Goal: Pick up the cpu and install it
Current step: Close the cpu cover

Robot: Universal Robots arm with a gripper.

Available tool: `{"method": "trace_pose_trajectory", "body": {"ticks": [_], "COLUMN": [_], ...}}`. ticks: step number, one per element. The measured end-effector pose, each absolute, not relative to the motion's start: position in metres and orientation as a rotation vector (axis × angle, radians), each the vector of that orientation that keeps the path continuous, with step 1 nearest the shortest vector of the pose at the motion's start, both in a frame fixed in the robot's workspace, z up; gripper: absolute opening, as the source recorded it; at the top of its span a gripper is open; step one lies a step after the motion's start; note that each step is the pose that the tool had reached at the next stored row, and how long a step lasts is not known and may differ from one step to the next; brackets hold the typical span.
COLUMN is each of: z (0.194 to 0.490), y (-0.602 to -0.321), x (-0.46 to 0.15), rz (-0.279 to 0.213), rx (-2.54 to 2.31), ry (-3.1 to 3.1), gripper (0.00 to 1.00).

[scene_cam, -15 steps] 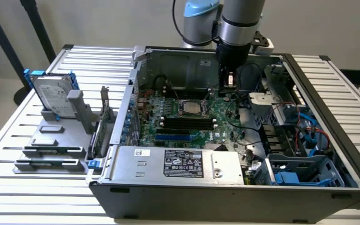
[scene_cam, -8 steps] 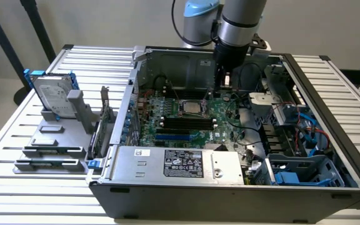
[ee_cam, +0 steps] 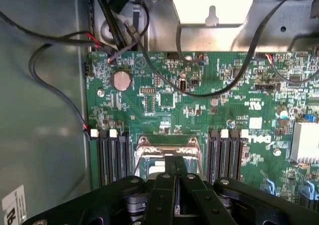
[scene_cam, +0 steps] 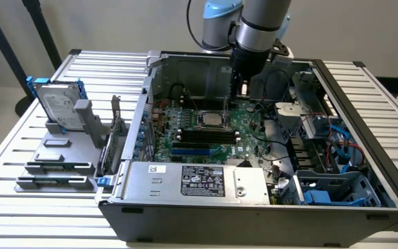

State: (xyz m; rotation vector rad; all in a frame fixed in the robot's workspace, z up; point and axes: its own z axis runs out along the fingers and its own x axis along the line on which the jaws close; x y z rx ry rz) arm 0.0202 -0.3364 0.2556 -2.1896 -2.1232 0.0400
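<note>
A grey computer case [scene_cam: 254, 218] lies open at centre on a slatted aluminium table [scene_cam: 12, 155]. The small flat silvery square cpu [scene_cam: 213, 120] sits in the socket of the green motherboard [scene_cam: 178, 116]. The silver robot arm [scene_cam: 261, 21] enters at top centre. Its black gripper [scene_cam: 240, 93], fingers pressed together, hangs just upper right of the cpu. A silver hard drive in a blue frame [scene_cam: 57, 106] stands at left.

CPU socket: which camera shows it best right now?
The exterior view: the whole CPU socket is visible, frame and all, clear of the gripper. In the wrist view the shut gripper covers part of it.
</note>
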Motion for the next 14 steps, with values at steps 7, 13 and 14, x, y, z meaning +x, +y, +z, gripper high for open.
{"method": "trace_pose_trajectory", "body": {"ticks": [7,13,14], "z": [0.255,0.251,0.25], "y": [-0.337,-0.338,-0.338], "x": [0.007,-0.008,-0.011], "rz": [0.093,0.125,0.129], "rx": [-2.165,-2.15,-2.148], "ry": [-2.097,-2.081,-2.079], "gripper": [0.11,0.11,0.11]}}
